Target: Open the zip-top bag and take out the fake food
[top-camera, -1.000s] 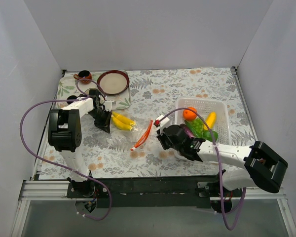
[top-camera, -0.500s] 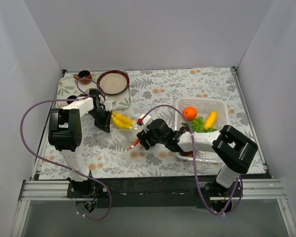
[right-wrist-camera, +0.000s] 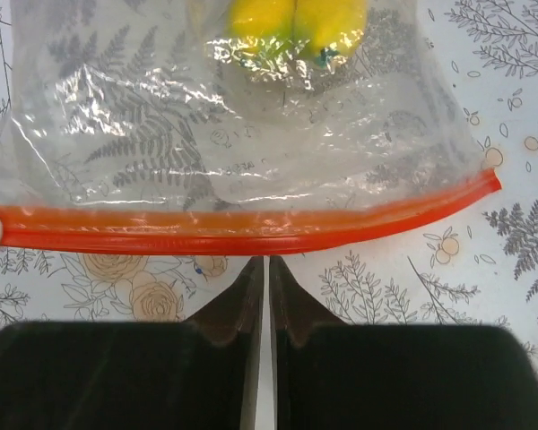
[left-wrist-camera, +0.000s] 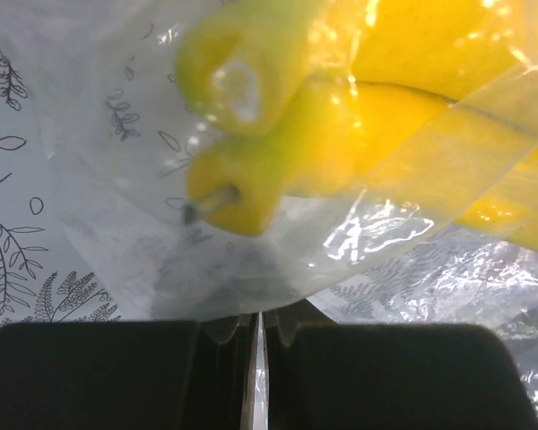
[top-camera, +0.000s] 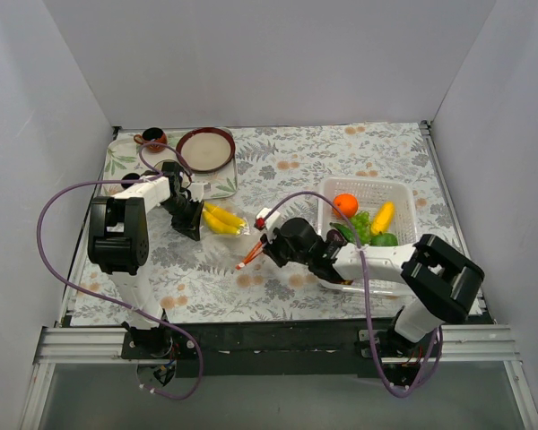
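Note:
The clear zip-top bag point(top-camera: 238, 235) lies on the floral cloth with yellow bananas point(top-camera: 222, 219) inside. Its orange-red zip strip point(top-camera: 254, 253) faces my right arm. My left gripper point(top-camera: 195, 228) is shut on the bag's closed far edge. In the left wrist view a thin plastic sheet point(left-wrist-camera: 251, 269) runs between the jaws point(left-wrist-camera: 259, 318), and the bananas point(left-wrist-camera: 341, 134) lie just beyond. My right gripper point(right-wrist-camera: 267, 264) is shut, and its tips sit at the near side of the zip strip point(right-wrist-camera: 251, 235). The bag film point(right-wrist-camera: 206, 134) and the banana ends point(right-wrist-camera: 296, 22) lie past the strip.
A white perforated basket point(top-camera: 403, 235) at the right holds an orange point(top-camera: 344, 204), green pieces point(top-camera: 369, 226) and a yellow piece point(top-camera: 383, 216). A dark red bowl point(top-camera: 205, 149) and a small cup point(top-camera: 152, 138) stand on a tray at the back left.
My right gripper has swung left from beside the basket to the bag's zip strip. The left gripper and the bananas have stayed put.

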